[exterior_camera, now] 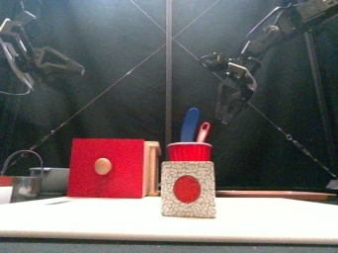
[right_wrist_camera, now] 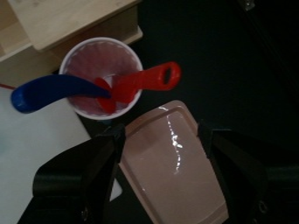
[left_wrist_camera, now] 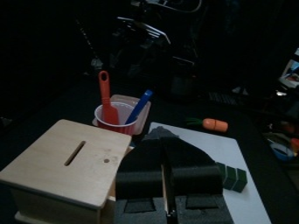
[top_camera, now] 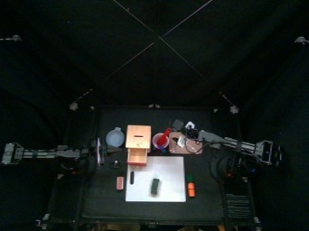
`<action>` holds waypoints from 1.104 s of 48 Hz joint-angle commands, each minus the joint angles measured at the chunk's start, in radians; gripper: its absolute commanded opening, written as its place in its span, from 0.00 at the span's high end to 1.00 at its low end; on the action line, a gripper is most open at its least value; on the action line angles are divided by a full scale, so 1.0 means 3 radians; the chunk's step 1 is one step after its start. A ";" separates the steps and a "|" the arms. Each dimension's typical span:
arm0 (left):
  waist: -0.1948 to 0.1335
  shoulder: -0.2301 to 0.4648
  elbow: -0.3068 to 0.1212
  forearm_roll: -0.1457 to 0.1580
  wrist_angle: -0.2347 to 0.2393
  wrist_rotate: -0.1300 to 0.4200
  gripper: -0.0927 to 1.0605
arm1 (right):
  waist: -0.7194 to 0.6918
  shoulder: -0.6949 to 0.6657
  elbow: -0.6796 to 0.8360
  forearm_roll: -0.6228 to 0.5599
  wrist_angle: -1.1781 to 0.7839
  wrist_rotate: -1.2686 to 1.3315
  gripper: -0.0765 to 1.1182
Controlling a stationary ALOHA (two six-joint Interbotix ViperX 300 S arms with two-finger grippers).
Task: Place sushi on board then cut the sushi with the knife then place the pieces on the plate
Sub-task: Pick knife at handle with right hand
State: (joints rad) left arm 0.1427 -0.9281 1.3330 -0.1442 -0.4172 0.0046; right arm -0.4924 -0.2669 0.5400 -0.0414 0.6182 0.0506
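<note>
A dark green sushi roll (top_camera: 156, 188) lies on the white board (top_camera: 169, 167); its patterned end with a red centre (exterior_camera: 188, 190) faces the front. The red cup (exterior_camera: 189, 151) behind it holds a blue knife (exterior_camera: 189, 124) and a red knife (exterior_camera: 203, 130). My right gripper (exterior_camera: 227, 99) hangs open above and just right of the cup, empty. In the right wrist view the pink plate (right_wrist_camera: 176, 157) lies below, between the jaws. My left gripper (top_camera: 97, 149) rests shut at the left, beside the wooden box (left_wrist_camera: 70, 162).
The wooden box with a red drawer front (exterior_camera: 106, 168) stands just left of the cup. A blue-grey bowl (top_camera: 115, 138) sits left of the box. One pink toy (top_camera: 119, 182) lies left of the board, an orange one at its right edge.
</note>
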 commanded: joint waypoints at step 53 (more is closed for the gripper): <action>0.0159 0.0020 0.0169 -0.0005 -0.0010 -0.0010 0.87 | -0.0281 0.1012 -0.1125 0.0828 0.0997 -0.0634 0.31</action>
State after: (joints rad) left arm 0.1856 -0.9265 1.3975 -0.1457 -0.4157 0.0031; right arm -0.5768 0.0552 0.2286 0.2025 0.9189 -0.1365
